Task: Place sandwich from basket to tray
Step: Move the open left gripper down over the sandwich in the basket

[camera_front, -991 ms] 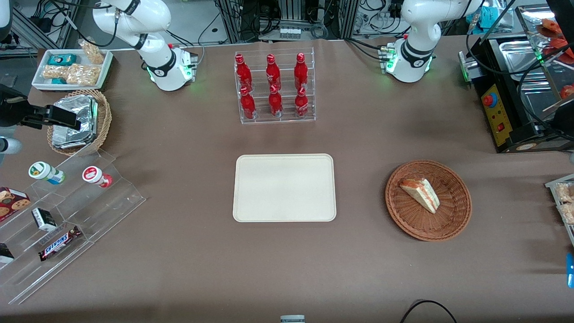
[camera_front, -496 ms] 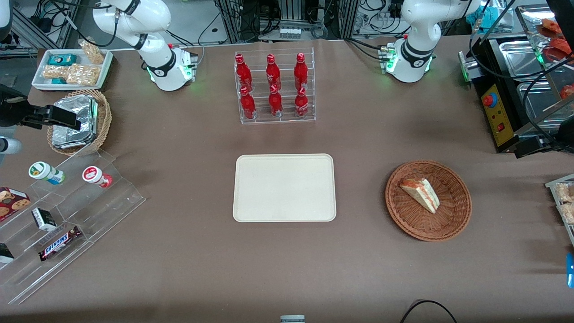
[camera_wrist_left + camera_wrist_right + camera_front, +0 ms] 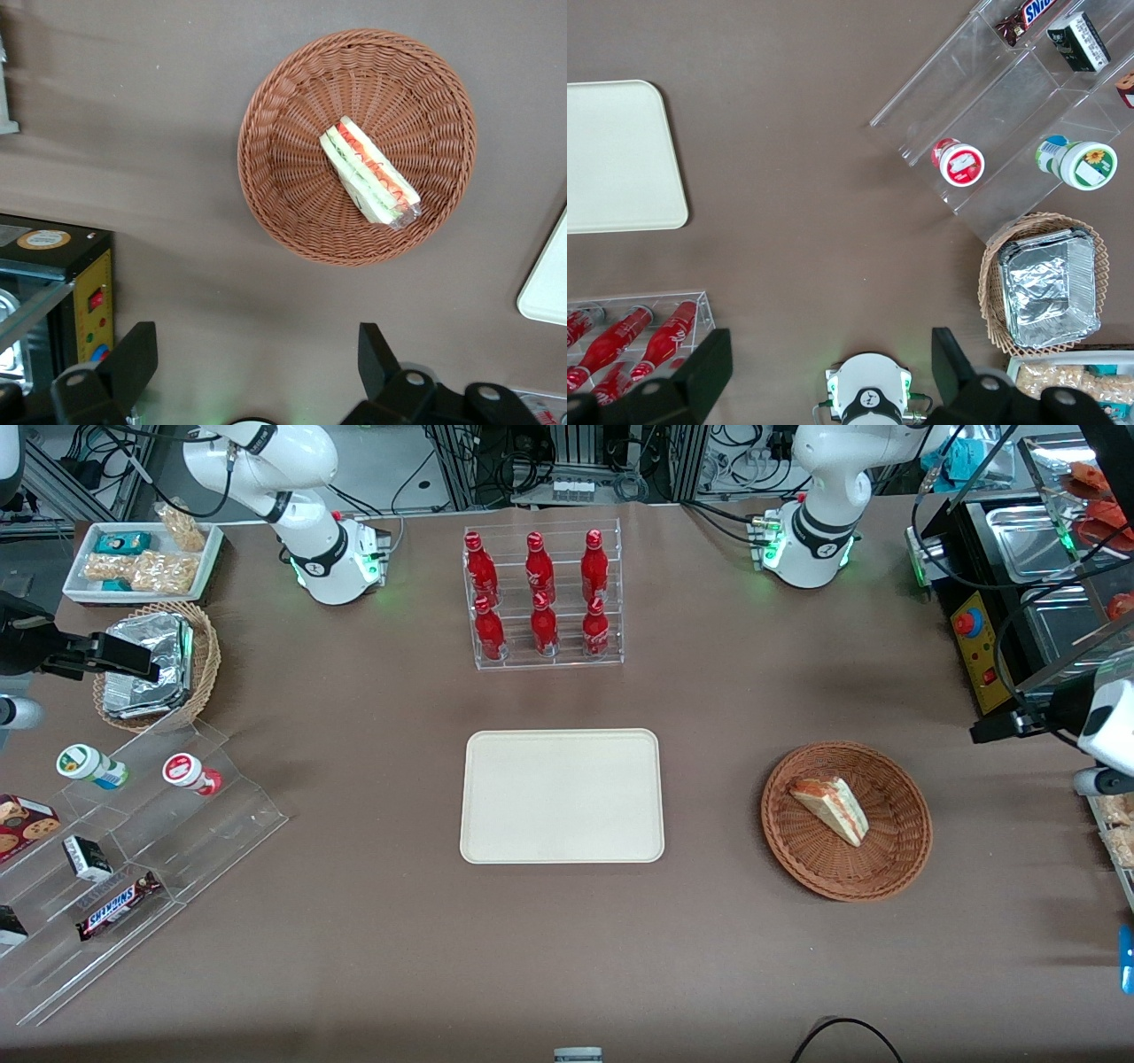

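The sandwich (image 3: 833, 808), a white-bread wedge with red and green filling, lies in the reddish-brown wicker basket (image 3: 895, 868) toward the working arm's end of the table. The cream tray (image 3: 562, 795) lies flat at the table's middle with nothing on it. My left gripper (image 3: 985, 732) hovers above the table beside the basket, a little farther from the front camera, nearer the table's end. In the left wrist view the gripper (image 3: 255, 350) is open over bare tablecloth, with the sandwich (image 3: 368, 173) in the basket (image 3: 266, 177) ahead of it and a tray corner (image 3: 549, 283) showing.
A clear rack of red bottles (image 3: 542, 593) stands farther from the camera than the tray. A black appliance (image 3: 983, 646) sits close to the gripper. A snack tray (image 3: 1116, 824) lies at the table's end. An acrylic shelf (image 3: 133, 850) and a foil-filled tan basket (image 3: 159, 664) sit toward the parked arm's end.
My left gripper has come into the front view from the working arm's end, moving toward the basket. Sandwich, basket and tray have not moved.
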